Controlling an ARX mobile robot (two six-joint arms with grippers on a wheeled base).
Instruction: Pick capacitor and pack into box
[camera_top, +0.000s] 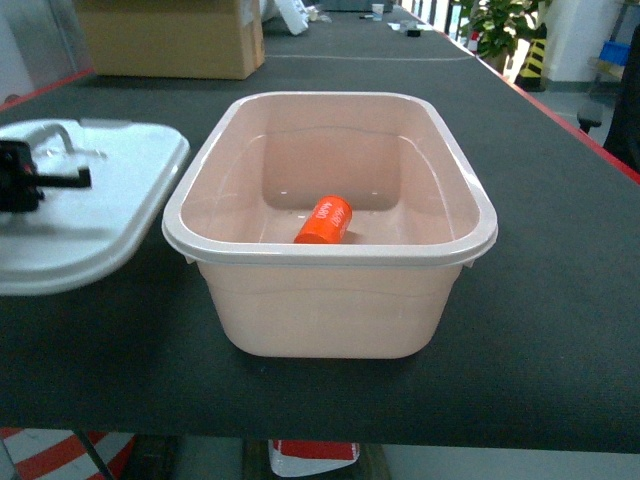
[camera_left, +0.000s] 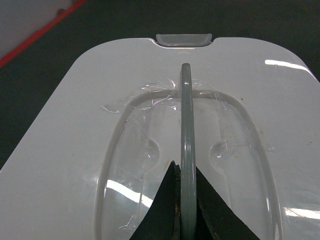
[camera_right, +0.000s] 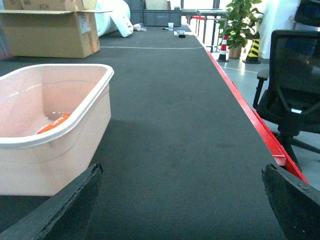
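On the dark table (camera_top: 560, 300) stands one box (camera_top: 330, 300), a pale pink tub with rounded corners, and inside it lies one orange capacitor (camera_top: 324, 220), on its side near the far wall of the floor. There is one white lid (camera_top: 90, 210), lifted off the table just to the left of the box and not on it.

The head view shows only a small black part of the left gripper (camera_top: 25, 180) over the lid. The left wrist view gives more: the left gripper (camera_left: 186, 200) has its two dark fingers (camera_left: 165, 207) pressed against both sides of the grey handle (camera_left: 186, 145), which stands upright in the middle of the lid, so it is pinching the handle. One grey latch (camera_left: 184, 39) shows at the far edge of the lid, and some clear tape lies around the handle's base.

The right wrist view shows the right gripper (camera_right: 182, 200) with its two fingers (camera_right: 60, 205) spread wide apart at the lower corners, nothing between them, low over the bare table to the right of the box. In this view the capacitor is only an orange patch behind the rim.

The table has a dark, finely ribbed cover with a red edge. Farther back stand one brown cardboard carton (camera_top: 170, 35), one green plant (camera_right: 240, 20) and one black office chair (camera_right: 290, 85).
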